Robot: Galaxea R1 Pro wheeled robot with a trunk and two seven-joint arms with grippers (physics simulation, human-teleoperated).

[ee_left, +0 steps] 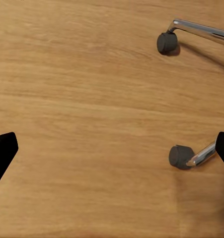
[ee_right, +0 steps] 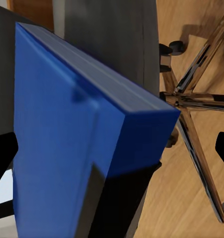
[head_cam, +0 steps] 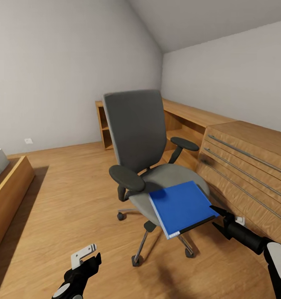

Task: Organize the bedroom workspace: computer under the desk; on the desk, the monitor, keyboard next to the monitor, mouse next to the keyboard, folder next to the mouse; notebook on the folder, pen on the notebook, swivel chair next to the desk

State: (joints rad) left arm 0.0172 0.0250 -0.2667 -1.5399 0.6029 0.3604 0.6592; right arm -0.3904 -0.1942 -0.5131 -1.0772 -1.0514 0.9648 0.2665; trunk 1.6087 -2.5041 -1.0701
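Right arm reaching for the folder on the chair

Head view: the thick bright blue folder (head_cam: 181, 207) overhangs the grey padded swivel chair (head_cam: 151, 166) seat's front edge; the right gripper (head_cam: 220, 216) is at its corner. Left wrist view: the left gripper (ee_left: 112, 153) hangs spread over wooden floor (ee_left: 82, 99). Right wrist view: jaws apart, straddling the folder's corner; I'd advance deeper before pinching.

Pale grey walls (head_cam: 53, 74) met a sloped ceiling (head_cam: 207, 20) above a wooden floor (head_cam: 74, 195), light wooden chest (head_cam: 248, 166) and shelving (head_cam: 105, 124).

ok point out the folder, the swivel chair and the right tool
folder (head_cam: 180, 205), head view, middle of its blue cover
swivel chair (head_cam: 134, 128), head view, grey backrest
right tool (head_cam: 218, 217), head view, between its fingertips
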